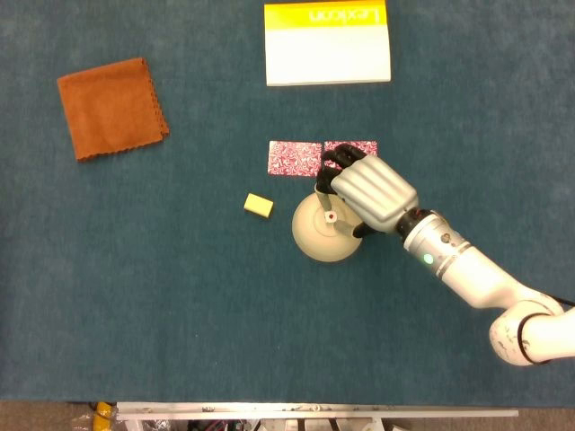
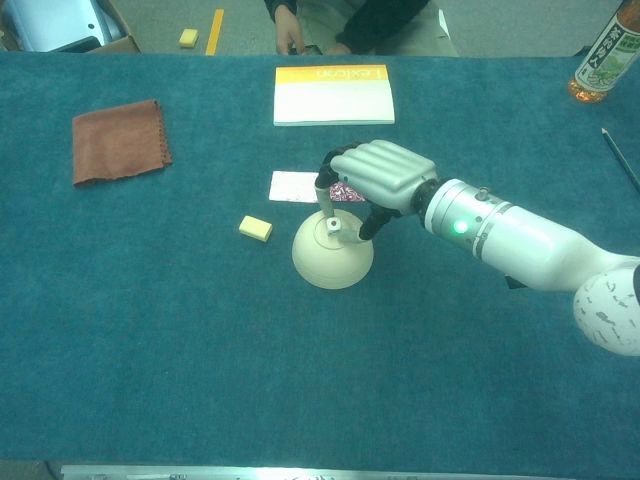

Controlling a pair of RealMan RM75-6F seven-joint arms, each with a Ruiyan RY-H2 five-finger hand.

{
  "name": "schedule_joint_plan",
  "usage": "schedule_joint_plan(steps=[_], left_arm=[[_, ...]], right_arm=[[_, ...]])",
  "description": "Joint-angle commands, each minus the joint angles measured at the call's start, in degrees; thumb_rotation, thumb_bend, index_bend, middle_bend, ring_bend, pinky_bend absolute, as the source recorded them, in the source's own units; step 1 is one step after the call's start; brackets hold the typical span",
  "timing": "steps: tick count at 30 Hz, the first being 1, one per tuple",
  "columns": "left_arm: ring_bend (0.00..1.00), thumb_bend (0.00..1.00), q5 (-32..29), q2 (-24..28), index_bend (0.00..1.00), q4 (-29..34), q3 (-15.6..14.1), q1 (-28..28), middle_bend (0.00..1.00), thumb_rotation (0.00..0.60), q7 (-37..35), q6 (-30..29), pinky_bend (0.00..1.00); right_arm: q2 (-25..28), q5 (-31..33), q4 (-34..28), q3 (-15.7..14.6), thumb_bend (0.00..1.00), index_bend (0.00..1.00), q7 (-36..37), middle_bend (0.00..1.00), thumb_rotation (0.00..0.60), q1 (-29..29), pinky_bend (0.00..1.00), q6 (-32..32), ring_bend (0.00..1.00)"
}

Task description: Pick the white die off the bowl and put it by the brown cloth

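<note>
A small white die [image 1: 331, 216] [image 2: 331, 227] sits on top of an overturned cream bowl [image 1: 316, 241] [image 2: 330, 265] near the table's middle. My right hand [image 1: 370, 190] [image 2: 385, 176] hovers over the bowl's right side, palm down. Its fingers curve down on either side of the die; one finger stands just left of it and the thumb just right. I cannot see them pressing on it. The brown cloth [image 1: 111, 107] [image 2: 120, 140] lies flat at the far left. My left hand shows in neither view.
A yellow block [image 1: 259, 205] [image 2: 255, 228] lies left of the bowl. Two patterned cards [image 1: 295, 157] [image 2: 292, 186] lie just behind it, and a yellow-and-white book [image 1: 327, 42] [image 2: 334, 95] further back. A bottle [image 2: 608, 50] and a pencil [image 2: 622, 158] are at the far right.
</note>
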State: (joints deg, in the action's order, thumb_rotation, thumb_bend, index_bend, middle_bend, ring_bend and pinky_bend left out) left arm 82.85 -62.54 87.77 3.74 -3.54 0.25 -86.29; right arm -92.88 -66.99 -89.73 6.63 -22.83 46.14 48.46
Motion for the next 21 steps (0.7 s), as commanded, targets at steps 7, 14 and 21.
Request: schedule_joint_plan(steps=[7, 14, 21], left_arm=[[0.19, 0.46, -0.1, 0.0, 0.27, 0.4, -0.1, 0.2, 0.31, 0.6, 0.4, 0.1, 0.23], [0.19, 0.46, 0.2, 0.1, 0.27, 1.0, -0.2, 0.1, 0.31, 0.6, 0.9, -0.1, 0.23], [0.19, 0.45, 0.1, 0.3, 0.27, 1.2, -0.1, 0.5, 0.31, 0.6, 0.9, -0.7, 0.23]], right_arm=[[5.5, -1.9, -4.4, 0.2, 0.27, 0.56, 2.5, 0.39, 0.6, -2.0, 0.14, 3.2, 0.15], [5.2, -7.5, -4.1, 1.2, 0.27, 0.56, 6.5, 0.39, 0.6, -3.8, 0.14, 9.4, 0.15], [1.6, -15.0, 0.1, 2.1, 0.27, 0.46, 11.0, 0.37, 0.6, -6.0, 0.1, 18.6, 0.14]])
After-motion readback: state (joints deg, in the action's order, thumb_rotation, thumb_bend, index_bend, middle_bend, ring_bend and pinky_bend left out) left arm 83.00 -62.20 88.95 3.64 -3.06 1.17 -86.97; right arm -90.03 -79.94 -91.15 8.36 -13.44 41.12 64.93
